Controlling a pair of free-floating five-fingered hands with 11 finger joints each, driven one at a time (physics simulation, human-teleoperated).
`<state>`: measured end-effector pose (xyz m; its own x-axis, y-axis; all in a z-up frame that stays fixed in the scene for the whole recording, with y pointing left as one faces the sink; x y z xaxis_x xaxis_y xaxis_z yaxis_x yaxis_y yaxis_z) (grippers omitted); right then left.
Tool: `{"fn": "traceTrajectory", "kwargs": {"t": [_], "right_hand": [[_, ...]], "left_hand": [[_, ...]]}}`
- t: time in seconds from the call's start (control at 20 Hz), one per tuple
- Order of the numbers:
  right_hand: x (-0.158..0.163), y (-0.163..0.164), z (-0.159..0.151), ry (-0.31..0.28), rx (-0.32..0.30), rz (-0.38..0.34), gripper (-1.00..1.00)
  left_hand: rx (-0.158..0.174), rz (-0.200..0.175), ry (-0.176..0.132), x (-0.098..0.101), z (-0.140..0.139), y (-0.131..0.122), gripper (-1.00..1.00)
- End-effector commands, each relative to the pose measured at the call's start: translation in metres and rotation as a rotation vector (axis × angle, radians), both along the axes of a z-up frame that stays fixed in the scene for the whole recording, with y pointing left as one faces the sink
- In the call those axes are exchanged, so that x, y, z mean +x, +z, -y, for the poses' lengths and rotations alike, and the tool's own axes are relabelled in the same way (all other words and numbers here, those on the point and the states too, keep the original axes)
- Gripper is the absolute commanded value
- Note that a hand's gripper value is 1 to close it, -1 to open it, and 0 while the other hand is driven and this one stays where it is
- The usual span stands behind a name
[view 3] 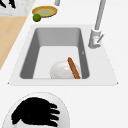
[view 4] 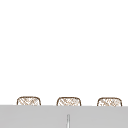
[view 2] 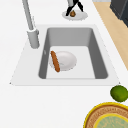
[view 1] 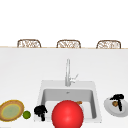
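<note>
Right hand [view 1: 118,98] hovers with fingers spread over a small brown food item [view 1: 115,103] on the white plate [view 1: 110,107] beneath, grasping nothing; an off-centre descent risks pushing the item off.

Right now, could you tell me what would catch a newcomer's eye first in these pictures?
First the big red ball, low in the front view before the sink. Next the right hand, over a white plate bearing a small brown item, right of the sink. In the basin lie a white bowl and a brown sausage.
</note>
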<state>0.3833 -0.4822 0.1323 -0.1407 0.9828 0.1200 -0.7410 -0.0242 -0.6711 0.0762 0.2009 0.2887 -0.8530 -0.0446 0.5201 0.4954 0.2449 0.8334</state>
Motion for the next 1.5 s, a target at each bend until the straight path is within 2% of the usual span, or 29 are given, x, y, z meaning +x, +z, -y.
{"fn": "traceTrajectory", "kwargs": {"t": [0.0,0.15,0.3,0.35,0.4,0.65,0.75,0.85,1.05,1.45], "right_hand": [[0.0,-0.011,-0.011,0.0,-0.046,0.0,-1.0],[0.004,-0.015,-0.013,-0.004,-0.055,-0.038,-1.0],[-0.001,-0.013,-0.008,-0.004,-0.042,-0.016,-1.0],[-0.001,-0.013,-0.009,-0.004,-0.042,-0.014,1.0],[-0.002,-0.011,-0.011,0.008,-0.053,0.025,1.0],[0.002,-0.008,-0.018,0.0,-0.073,0.186,1.0],[0.002,-0.002,-0.015,-0.03,-0.066,0.266,1.0],[0.005,0.008,-0.02,-0.041,-0.045,0.236,1.0],[-0.002,0.032,-0.036,-0.083,-0.023,0.256,1.0],[-0.009,0.07,-0.071,-0.063,-0.02,0.244,1.0]], "left_hand": [[0.0,0.0,0.0,0.0,0.0,0.0,0.0],[0.0,0.0,0.0,0.0,0.0,0.0,0.0],[0.0,0.0,0.0,0.0,0.0,0.0,0.0],[0.0,0.0,0.0,0.0,0.0,0.0,0.0],[0.0,0.0,0.0,0.0,0.0,0.0,0.0],[0.0,0.0,0.0,0.0,0.0,0.0,0.0],[0.0,0.0,0.0,0.0,0.0,0.0,0.0],[0.0,0.0,0.0,0.0,0.0,0.0,0.0],[0.0,0.0,0.0,0.0,0.0,0.0,0.0],[0.0,0.0,0.0,0.0,0.0,0.0,0.0]]}}
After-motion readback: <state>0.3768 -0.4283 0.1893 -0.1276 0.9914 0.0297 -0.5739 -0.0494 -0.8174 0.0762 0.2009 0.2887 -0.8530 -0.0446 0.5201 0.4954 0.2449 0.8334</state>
